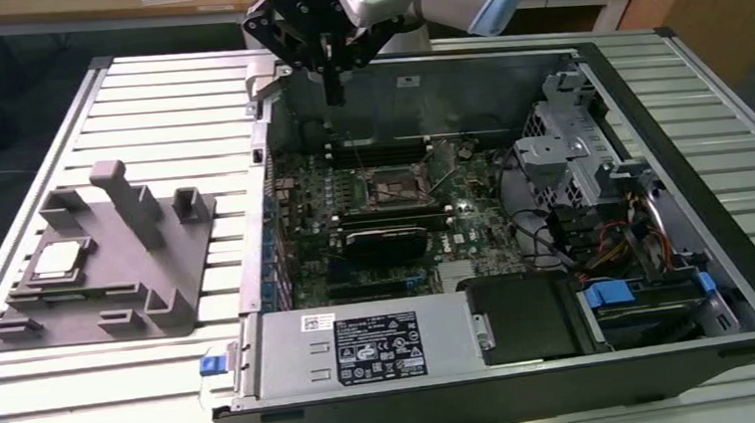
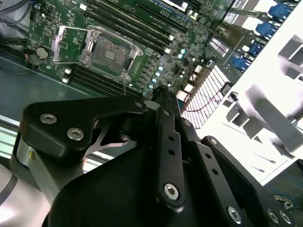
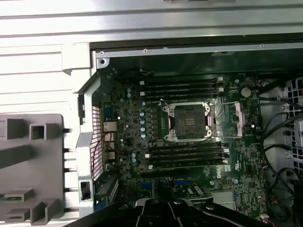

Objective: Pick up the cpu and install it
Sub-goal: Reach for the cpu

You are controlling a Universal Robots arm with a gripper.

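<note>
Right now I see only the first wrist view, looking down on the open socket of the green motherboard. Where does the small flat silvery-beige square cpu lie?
Observer: In the exterior view, the small flat silvery-beige square cpu lies flat on the grey plastic fixture block, on the slatted metal table at the exterior view's left of the black computer case.
Operator: And where is the tool relative to it?
Observer: The black tool hangs above the case's far wall, well apart from the cpu.
</note>
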